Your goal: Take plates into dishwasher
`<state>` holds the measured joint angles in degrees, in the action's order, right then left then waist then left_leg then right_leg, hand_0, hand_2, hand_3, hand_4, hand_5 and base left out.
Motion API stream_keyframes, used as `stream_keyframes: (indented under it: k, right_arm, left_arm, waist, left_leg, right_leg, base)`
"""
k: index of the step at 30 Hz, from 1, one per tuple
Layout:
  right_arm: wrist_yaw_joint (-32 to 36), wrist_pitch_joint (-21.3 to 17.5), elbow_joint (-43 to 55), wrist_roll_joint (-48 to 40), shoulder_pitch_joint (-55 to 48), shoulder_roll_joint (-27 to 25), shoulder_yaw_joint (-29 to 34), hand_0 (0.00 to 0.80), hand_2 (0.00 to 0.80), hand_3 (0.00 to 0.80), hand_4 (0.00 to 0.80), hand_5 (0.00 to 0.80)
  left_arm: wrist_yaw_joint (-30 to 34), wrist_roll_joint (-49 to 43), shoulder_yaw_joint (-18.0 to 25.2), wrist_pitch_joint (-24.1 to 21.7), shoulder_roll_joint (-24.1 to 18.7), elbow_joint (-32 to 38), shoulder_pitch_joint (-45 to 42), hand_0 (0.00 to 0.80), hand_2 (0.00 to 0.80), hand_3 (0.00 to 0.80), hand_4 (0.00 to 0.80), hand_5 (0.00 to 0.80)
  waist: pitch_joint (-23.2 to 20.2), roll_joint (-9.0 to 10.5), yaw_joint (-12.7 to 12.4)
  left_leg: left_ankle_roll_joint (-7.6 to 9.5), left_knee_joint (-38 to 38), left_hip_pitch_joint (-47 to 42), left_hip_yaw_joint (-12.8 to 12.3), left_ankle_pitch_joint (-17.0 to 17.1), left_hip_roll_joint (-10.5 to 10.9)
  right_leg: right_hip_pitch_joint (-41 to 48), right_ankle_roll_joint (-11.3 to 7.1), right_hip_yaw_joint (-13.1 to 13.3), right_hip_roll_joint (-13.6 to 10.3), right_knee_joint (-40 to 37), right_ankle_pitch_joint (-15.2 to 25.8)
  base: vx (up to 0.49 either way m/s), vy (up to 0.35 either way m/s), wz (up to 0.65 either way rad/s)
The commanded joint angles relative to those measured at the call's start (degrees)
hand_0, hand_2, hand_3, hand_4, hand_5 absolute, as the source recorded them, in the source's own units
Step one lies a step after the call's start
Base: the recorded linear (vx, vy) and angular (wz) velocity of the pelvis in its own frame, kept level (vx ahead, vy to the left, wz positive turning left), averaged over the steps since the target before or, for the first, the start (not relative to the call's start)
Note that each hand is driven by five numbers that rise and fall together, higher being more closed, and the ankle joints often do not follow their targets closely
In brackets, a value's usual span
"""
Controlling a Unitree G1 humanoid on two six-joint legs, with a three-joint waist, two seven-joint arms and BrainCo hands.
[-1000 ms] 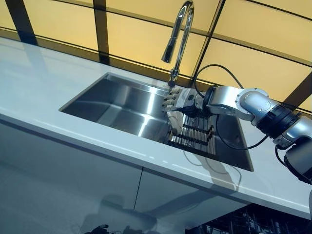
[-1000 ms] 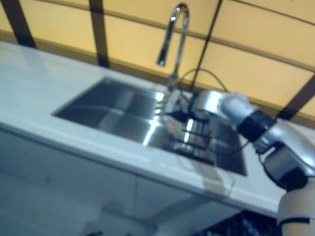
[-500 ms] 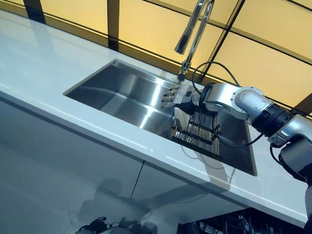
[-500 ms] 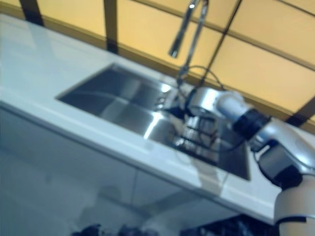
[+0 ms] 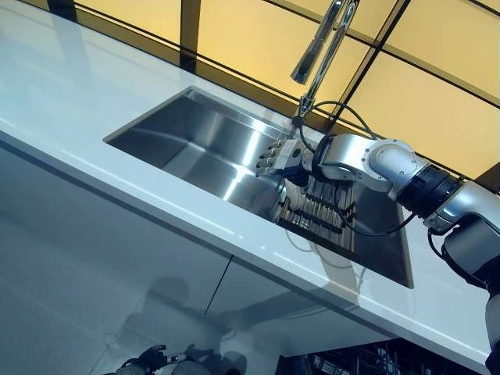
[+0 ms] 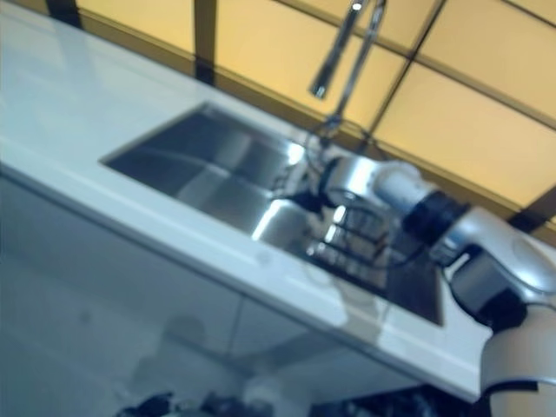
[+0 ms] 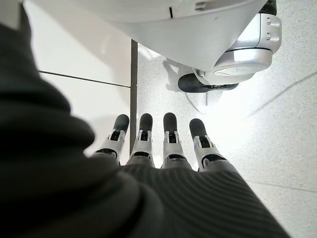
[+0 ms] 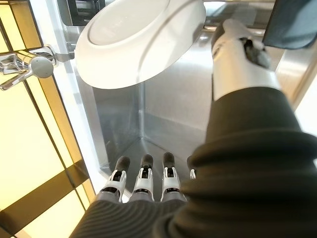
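Observation:
A white plate stands on edge at the left end of a dark dish rack in the steel sink. It shows as a pale shape in the left eye view. My right hand hovers just above it under the faucet, with fingers straight and the thumb beside the plate's rim. It holds nothing. My left hand hangs low by the floor with straight fingers, empty, and shows at the bottom of the left eye view.
A tall chrome faucet rises behind the sink. A white counter surrounds the sink, with white cabinet fronts below. A dark dishwasher rack shows at the bottom right. Yellow panelled windows stand behind.
The camera has shifted, so the whole scene sits differently. My right hand has edged slightly further into the sink over the plate. The left hand still hangs low.

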<state>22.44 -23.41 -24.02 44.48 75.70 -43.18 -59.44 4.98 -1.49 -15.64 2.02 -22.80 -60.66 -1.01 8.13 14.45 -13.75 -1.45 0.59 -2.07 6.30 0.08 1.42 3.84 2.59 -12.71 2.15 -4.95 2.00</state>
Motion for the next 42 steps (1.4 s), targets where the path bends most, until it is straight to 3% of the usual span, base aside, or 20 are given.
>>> stream_keyframes:
  k: [1,42]
  right_arm:
    - [0.1,1.6,-4.6,-2.2,8.3,-2.2,-3.4,0.000,0.000,0.000,0.000,0.000]
    - [-3.8,-1.5,-17.0,2.8,9.1,-6.4,-5.0,0.000,0.000,0.000,0.000,0.000]
  left_arm:
    - [0.0,-1.5,-0.7,0.7,-0.7,-1.5,-0.2,0.000,0.000,0.000,0.000,0.000]
    - [0.5,0.9,-0.4,0.4,-3.2,2.1,0.4,0.000,0.000,0.000,0.000,0.000]
  waist:
    - [0.5,1.44,-2.4]
    - [4.4,1.21,-3.4]
  left_leg:
    - [2.95,-2.3,0.9,-2.7,-4.7,0.0]
    - [2.73,-2.1,4.4,-0.8,-3.4,0.3]
  right_leg:
    - [2.3,-1.09,0.1,1.6,-0.1,-3.8]
    - [-0.2,-1.22,-1.7,1.3,-0.1,-2.9]
  base:
    - [-0.030,0.000,0.05]
    - [-0.002,-0.001,0.02]
